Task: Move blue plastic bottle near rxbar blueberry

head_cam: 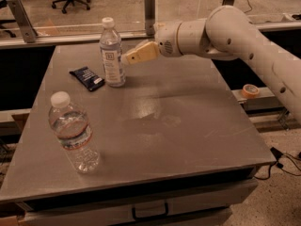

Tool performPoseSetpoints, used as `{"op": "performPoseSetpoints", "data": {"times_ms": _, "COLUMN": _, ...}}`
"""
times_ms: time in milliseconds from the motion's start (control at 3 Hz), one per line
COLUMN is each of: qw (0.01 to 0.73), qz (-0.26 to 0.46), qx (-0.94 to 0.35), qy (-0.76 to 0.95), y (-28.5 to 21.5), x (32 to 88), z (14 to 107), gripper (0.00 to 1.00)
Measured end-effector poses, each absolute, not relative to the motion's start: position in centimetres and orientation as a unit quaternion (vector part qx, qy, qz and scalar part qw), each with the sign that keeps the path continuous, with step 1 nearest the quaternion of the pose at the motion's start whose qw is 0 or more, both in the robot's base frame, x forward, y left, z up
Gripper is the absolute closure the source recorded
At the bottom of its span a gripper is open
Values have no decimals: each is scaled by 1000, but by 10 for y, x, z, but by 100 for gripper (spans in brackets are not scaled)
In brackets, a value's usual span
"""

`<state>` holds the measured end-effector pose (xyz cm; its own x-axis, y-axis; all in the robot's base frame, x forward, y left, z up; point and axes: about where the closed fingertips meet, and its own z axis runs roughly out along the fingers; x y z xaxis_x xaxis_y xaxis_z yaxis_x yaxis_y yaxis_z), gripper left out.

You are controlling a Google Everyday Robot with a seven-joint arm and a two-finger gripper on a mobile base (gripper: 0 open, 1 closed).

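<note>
Reference: rxbar blueberry [87, 78], lying flat on the grey table [188, 126] in its far left part, white patch on the end that points toward the near edge.

- Blue plastic bottle [112, 51]: upright, white cap on, standing on the table just right of the rxbar blueberry and slightly behind it. The base sits very close to the bar's end. Contact between the two cannot be told.
- Gripper [127, 58]: right of the rxbar blueberry, on the far side of the blue plastic bottle from it, raised off the table at about the height of the bottle's label. Its tan tip points at the bottle's side. Whether it touches the bottle cannot be told. Jaw state, released or clenched: cannot tell.
- Arm [235, 32]: white, reaching in from the right, well above the tabletop.
- Wider clear bottle [73, 133]: red-striped label, white cap, upright, well apart from the rxbar blueberry, in front of it near the table's front left corner.
- Tape roll [250, 90]: far right of the rxbar blueberry, beyond the table's right edge, on a lower ledge.
</note>
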<state>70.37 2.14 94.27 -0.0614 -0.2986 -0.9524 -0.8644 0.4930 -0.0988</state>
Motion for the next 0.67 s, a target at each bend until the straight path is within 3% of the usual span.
{"op": "performPoseSetpoints", "data": {"times_ms": 667, "qw": 675, "qz": 55, "qx": -362, "qy": 640, "y": -146, "x": 717, "z": 1085, "gripper": 0}}
